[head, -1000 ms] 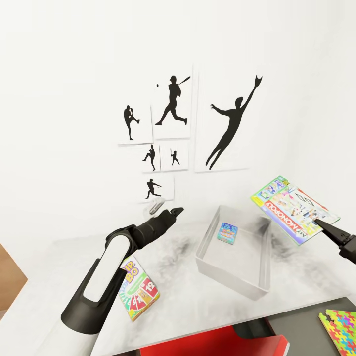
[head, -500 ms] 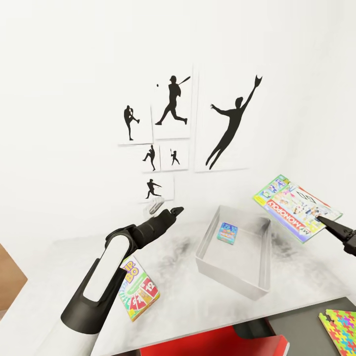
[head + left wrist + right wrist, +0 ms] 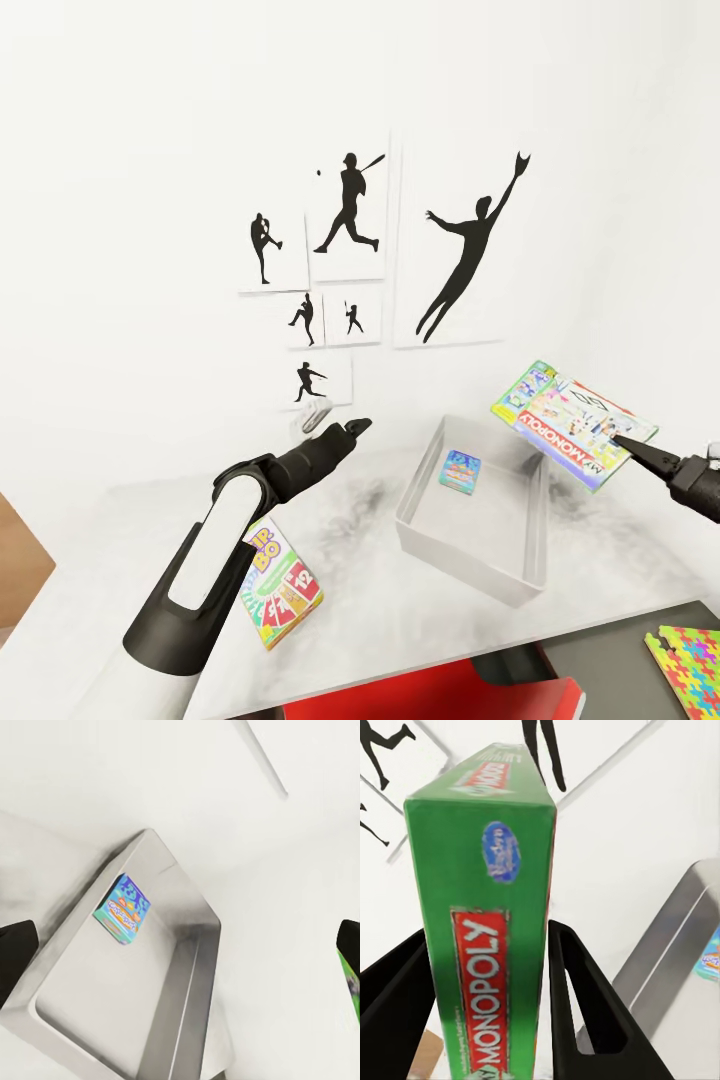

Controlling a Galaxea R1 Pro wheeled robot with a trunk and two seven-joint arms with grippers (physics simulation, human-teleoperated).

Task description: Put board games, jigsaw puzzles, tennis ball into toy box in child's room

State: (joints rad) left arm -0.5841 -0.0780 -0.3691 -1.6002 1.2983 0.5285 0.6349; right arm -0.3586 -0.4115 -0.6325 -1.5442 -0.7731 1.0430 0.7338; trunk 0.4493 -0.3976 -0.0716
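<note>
My right pincer [image 3: 622, 442], clenched on the MONOPOLY box [image 3: 572, 422], has carried it left toward the toy box [image 3: 480, 520]; left pincer [image 3: 350, 428] apparently released, hovering.

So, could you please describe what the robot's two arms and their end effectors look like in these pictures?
The left arm is matte black with a long white inset panel along its forearm and a white shell nearer the shoulder, tapering to a slim black left end effector. The right end effector is likewise black and pointed, with flat angular black fingers seen in the right wrist view. No cables or markings can be made out.
</note>
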